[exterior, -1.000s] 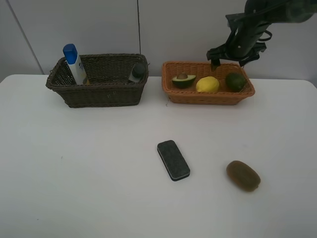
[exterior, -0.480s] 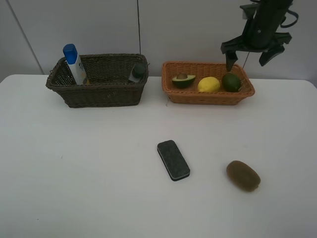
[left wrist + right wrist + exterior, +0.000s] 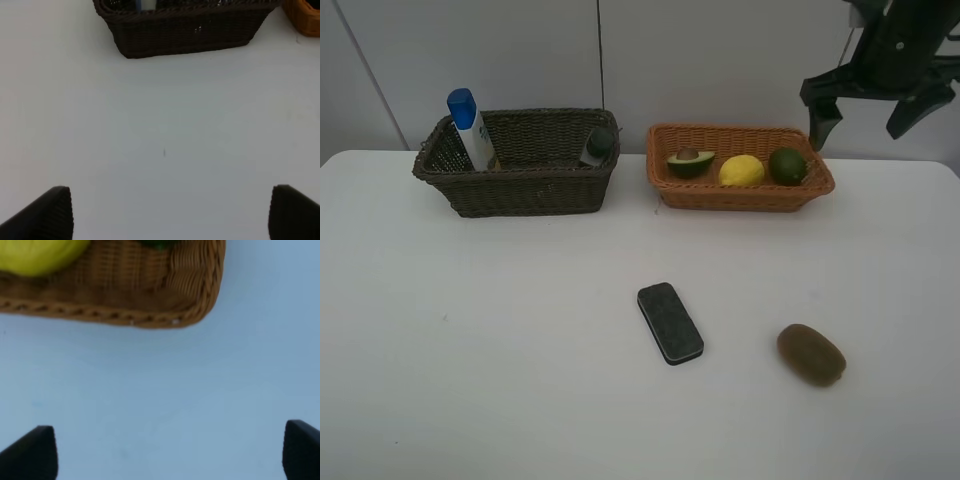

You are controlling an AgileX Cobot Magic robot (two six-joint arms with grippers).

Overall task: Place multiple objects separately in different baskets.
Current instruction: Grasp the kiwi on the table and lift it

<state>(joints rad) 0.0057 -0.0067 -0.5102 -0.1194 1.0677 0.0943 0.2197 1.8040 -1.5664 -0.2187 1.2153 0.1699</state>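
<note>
The dark brown basket (image 3: 520,180) at the back left holds a blue-capped white bottle (image 3: 470,128) and a dark grey bottle (image 3: 598,145). In the orange-tan basket (image 3: 740,192) lie a halved avocado (image 3: 690,161), a yellow lemon (image 3: 741,171) and a green lime (image 3: 787,165). A black eraser block (image 3: 670,322) and a brown kiwi (image 3: 810,354) rest on the white table. My right gripper (image 3: 865,115) hangs open and empty, high beside the orange basket's right end. My left gripper (image 3: 167,215) stands open over bare table in front of the dark basket (image 3: 185,30).
A pale wall with a vertical seam (image 3: 600,55) stands behind the baskets. The right wrist view shows the orange basket's corner (image 3: 200,295), the lemon (image 3: 35,255) and white table below.
My right gripper has risen and swung right, away from above the orange basket. The lime has settled a little left inside it. The left arm has not moved.
</note>
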